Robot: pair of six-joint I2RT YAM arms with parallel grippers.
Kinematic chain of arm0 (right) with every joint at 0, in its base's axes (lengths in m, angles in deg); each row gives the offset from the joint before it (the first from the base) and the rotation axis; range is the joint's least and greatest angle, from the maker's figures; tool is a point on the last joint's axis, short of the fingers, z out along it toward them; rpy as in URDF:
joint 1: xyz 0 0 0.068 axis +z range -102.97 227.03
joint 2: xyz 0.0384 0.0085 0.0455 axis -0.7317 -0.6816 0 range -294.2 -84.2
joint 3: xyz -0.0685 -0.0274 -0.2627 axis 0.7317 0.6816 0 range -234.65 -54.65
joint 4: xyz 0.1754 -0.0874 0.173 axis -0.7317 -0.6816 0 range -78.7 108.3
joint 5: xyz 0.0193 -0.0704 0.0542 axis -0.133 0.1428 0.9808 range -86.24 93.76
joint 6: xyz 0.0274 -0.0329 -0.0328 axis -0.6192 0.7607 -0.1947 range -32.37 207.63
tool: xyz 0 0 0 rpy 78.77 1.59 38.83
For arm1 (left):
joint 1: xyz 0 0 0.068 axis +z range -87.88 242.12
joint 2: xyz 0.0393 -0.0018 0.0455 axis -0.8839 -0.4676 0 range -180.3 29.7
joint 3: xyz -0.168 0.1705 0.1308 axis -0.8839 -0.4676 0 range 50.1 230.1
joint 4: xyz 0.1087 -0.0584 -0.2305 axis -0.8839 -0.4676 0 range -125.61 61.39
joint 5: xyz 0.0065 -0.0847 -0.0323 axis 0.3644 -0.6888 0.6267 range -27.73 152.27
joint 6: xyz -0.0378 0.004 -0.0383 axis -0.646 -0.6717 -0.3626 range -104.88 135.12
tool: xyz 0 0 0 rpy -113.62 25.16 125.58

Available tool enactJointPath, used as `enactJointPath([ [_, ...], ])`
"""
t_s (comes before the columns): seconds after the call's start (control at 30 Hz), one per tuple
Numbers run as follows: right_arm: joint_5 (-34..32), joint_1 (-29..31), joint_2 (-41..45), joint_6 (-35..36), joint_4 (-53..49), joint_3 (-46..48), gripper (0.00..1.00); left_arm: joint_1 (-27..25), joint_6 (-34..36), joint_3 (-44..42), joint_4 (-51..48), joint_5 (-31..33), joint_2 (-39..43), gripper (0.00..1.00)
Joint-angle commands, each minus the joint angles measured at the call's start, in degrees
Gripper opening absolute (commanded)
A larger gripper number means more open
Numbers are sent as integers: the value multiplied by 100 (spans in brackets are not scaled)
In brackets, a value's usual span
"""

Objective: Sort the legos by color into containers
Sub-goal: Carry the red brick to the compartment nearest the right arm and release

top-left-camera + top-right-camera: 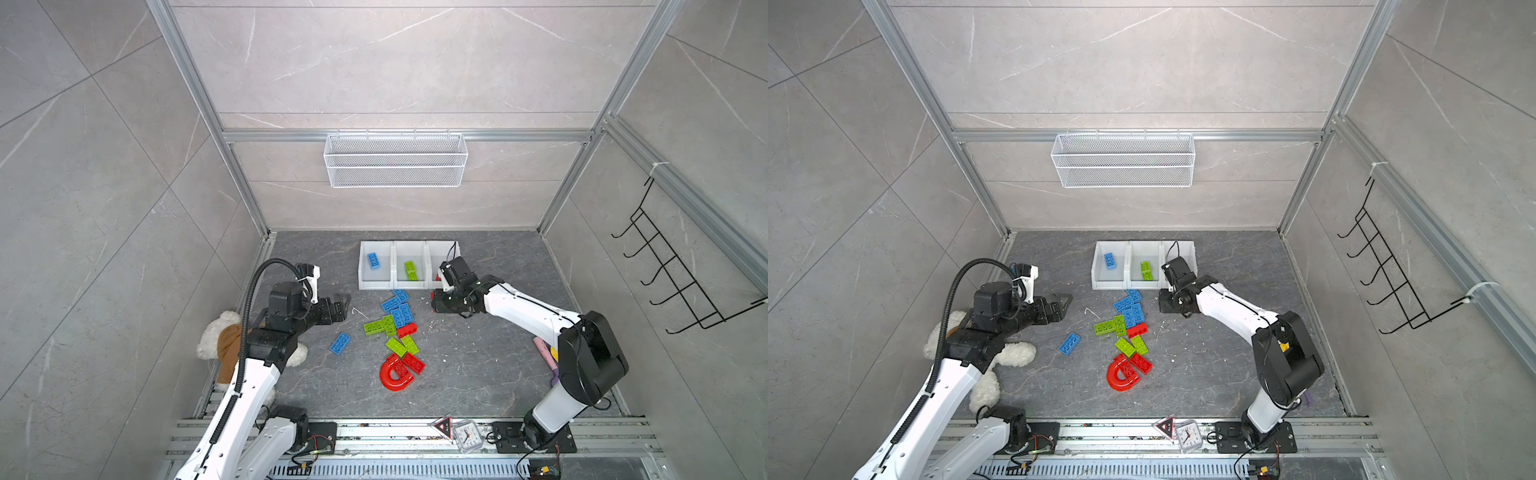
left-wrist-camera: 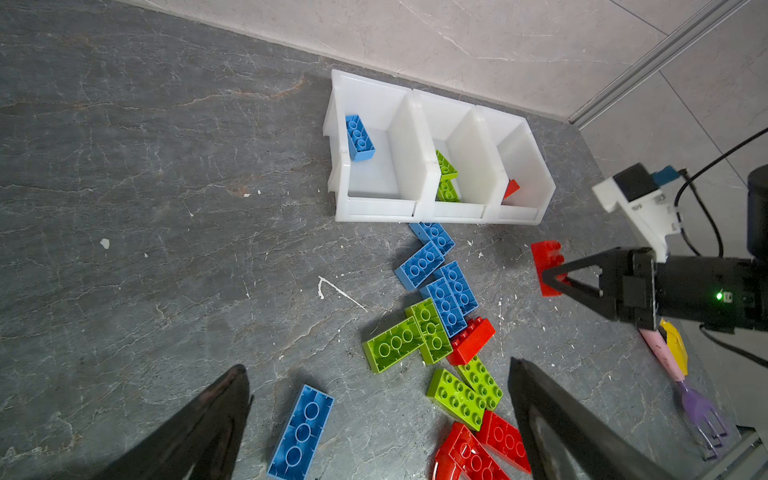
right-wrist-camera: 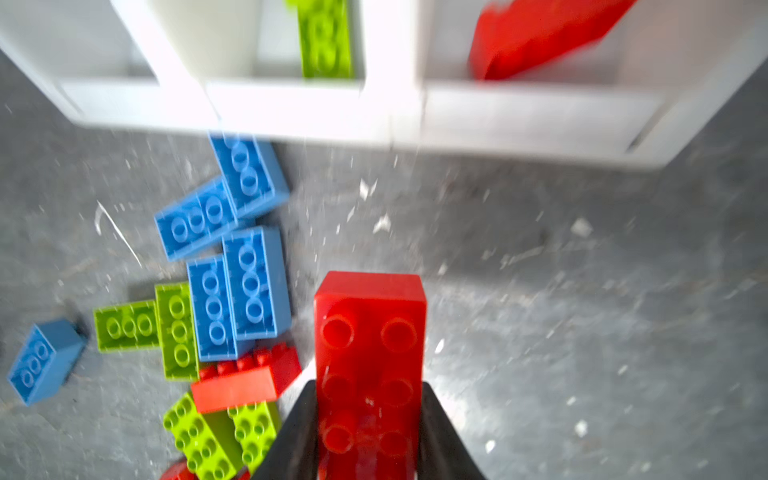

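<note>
In both top views the right gripper (image 1: 434, 302) sits just in front of the rightmost of three white bins (image 1: 376, 284), clamped on a red brick (image 1: 433, 296). The left gripper (image 1: 346, 306) is spread wide with nothing in it, to the left of the pile (image 1: 397, 328) of loose blue, green and red bricks.

In the left wrist view its fingers (image 2: 216, 419) stand far apart on either side of a lone blue brick (image 2: 301, 432) on the floor. Beyond the pile, the red brick juts out past the right gripper's tips.

The right wrist view is blurred. The brick is glossy red, with two rows of round studs facing the camera. Black fingers (image 3: 297, 432) pinch it along its long sides. Its free end points toward the bin holding a red piece (image 3: 540, 37).
</note>
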Motion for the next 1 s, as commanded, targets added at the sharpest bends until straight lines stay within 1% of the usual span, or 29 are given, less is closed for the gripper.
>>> enactJointPath([
  [0.0,281,-434,-146,573,32,-448,23,-28,98,196,78,-67,52,100],
  [0.1,351,-724,-413,757,116,-798,23,-37,99,204,34,-13,52,100],
  [0.2,352,-892,-757,877,147,-1223,23,-31,104,191,26,25,76,100],
  [0.4,437,-1137,-1481,908,116,-2019,24,-30,111,230,-36,34,34,100],
  [0.47,422,-1173,-1625,875,187,-2147,25,-33,108,217,-36,46,39,100],
  [0.5,382,-1191,-1702,865,195,-2224,26,-39,111,217,-36,38,34,100],
  [0.63,405,-1237,-1911,880,205,-2444,39,-43,101,217,-35,49,20,100],
  [0.7,371,-1259,-1953,890,187,-2502,49,-39,104,220,-28,30,17,100],
  [0.73,363,-1270,-1959,901,149,-2529,53,-44,102,217,-28,20,26,100],
  [0.8,352,-1269,-1882,944,98,-2507,57,-40,98,217,-28,23,39,100],
  [0.87,412,-1270,-1696,984,141,-2384,58,-40,89,212,-14,10,60,100],
  [0.97,691,-1242,-1197,1101,324,-1907,60,-36,76,192,34,-34,54,100],
])
